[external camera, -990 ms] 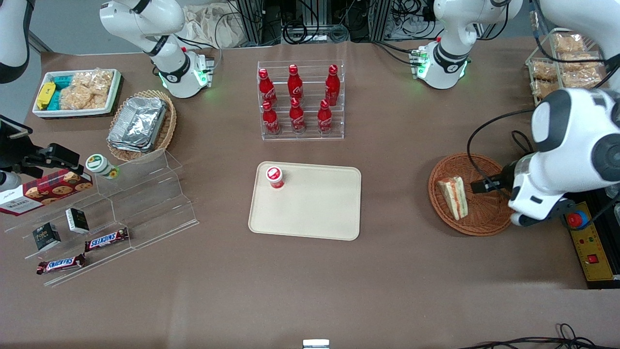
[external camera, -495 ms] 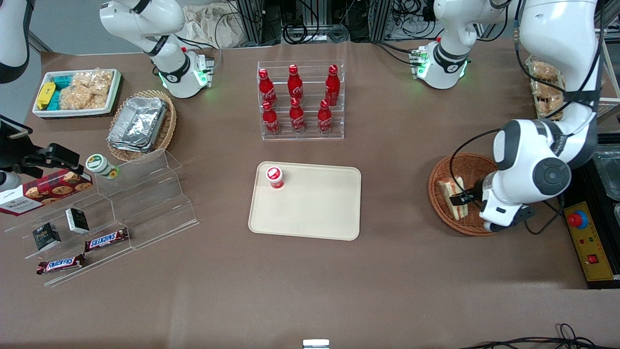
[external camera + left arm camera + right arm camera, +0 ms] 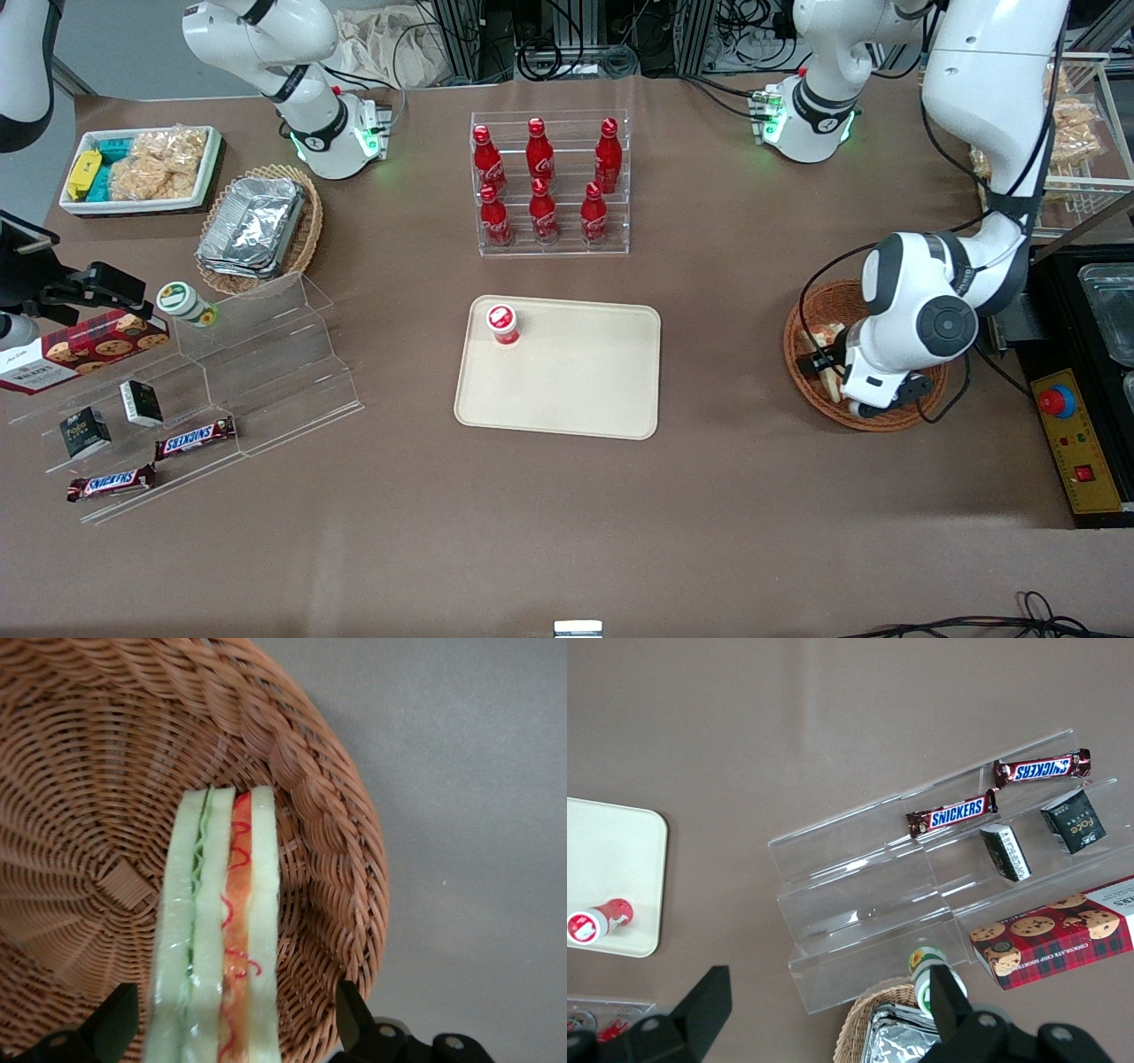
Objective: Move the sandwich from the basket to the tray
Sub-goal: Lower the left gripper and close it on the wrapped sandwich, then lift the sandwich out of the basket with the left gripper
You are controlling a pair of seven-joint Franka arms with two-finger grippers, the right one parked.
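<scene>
The sandwich [image 3: 221, 912], white bread with green and orange-red layers, stands on edge in the reddish-brown wicker basket [image 3: 89, 771], close to its rim. My left gripper [image 3: 235, 1028] is open and straddles the sandwich, one black finger [image 3: 115, 1023] on each side, neither touching the bread. In the front view the gripper [image 3: 817, 363] hangs low over the basket [image 3: 791, 354], and the wrist hides most of the sandwich [image 3: 822, 338]. The cream tray [image 3: 576, 381] lies mid-table, toward the parked arm's end from the basket.
A red-capped bottle [image 3: 502, 323] is on one corner of the tray. A clear rack of red bottles [image 3: 549, 186] stands farther from the front camera than the tray. A yellow emergency-stop box [image 3: 1076, 443] and a wire rack of snacks [image 3: 1072, 124] flank the basket.
The left arm shifted a little sideways and lowered. Its open gripper went from above the sandwich to astride it. The sandwich has not moved.
</scene>
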